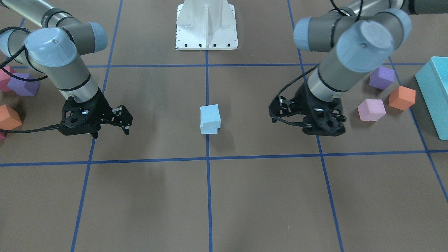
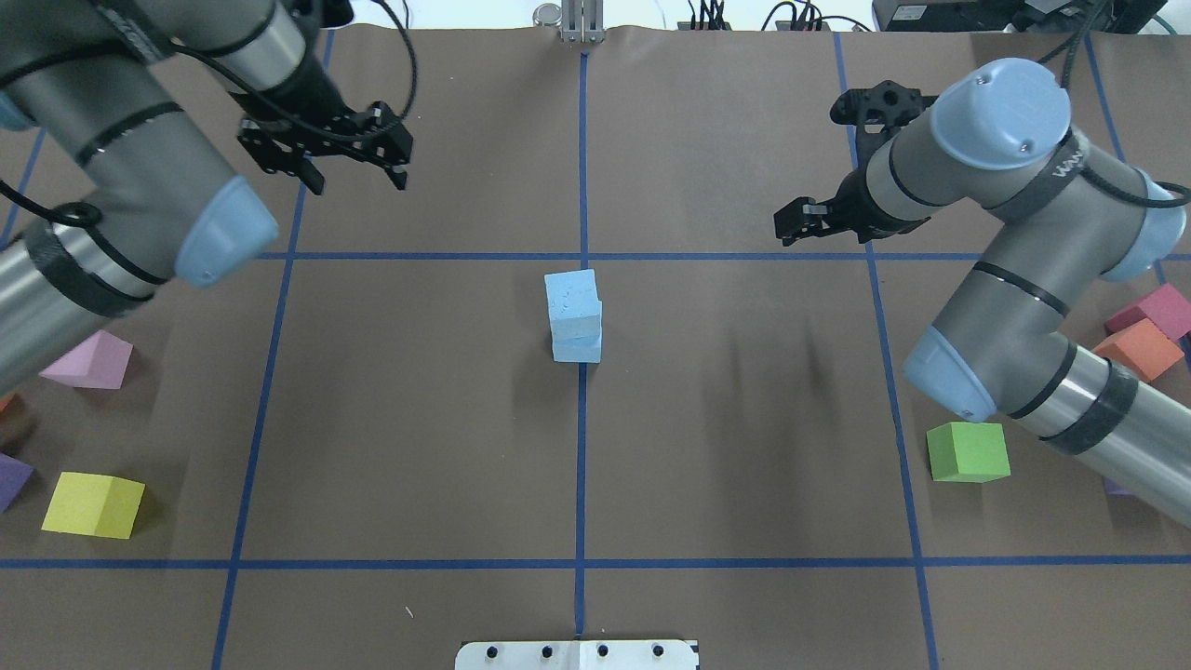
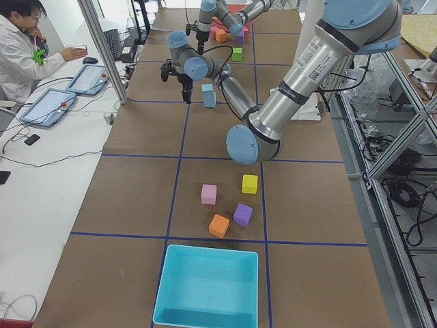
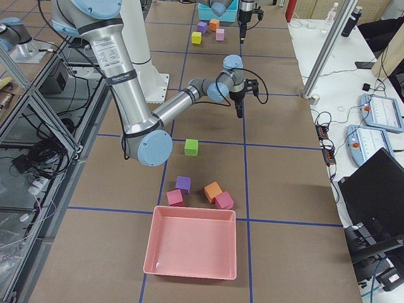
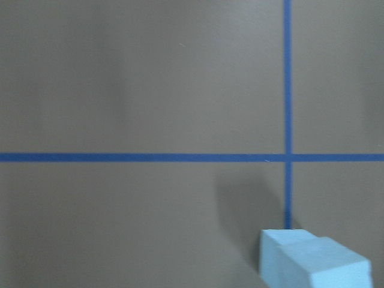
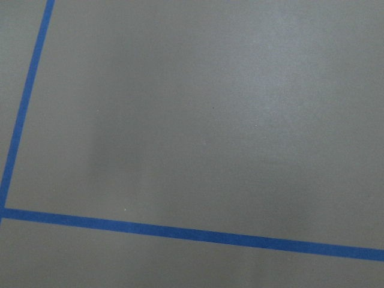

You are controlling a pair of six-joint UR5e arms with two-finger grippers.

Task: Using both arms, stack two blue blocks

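Note:
Two pale blue blocks stand stacked at the table's middle on the centre tape line, the top one (image 2: 571, 300) set slightly askew on the bottom one (image 2: 578, 350). The stack also shows in the front view (image 1: 210, 118) and at the lower right of the left wrist view (image 5: 312, 261). My left gripper (image 2: 358, 177) is open and empty, hovering beyond and to the left of the stack. My right gripper (image 1: 111, 132) is open and empty, well off to the stack's right side. The right wrist view shows only brown paper and tape.
A green cube (image 2: 968, 451), an orange one (image 2: 1140, 349) and a magenta one (image 2: 1154, 312) lie under the right arm. Yellow (image 2: 93, 504) and pink (image 2: 88, 361) cubes lie on the left side. A turquoise box (image 1: 434, 94) and a pink tray (image 4: 192, 249) sit at the table ends.

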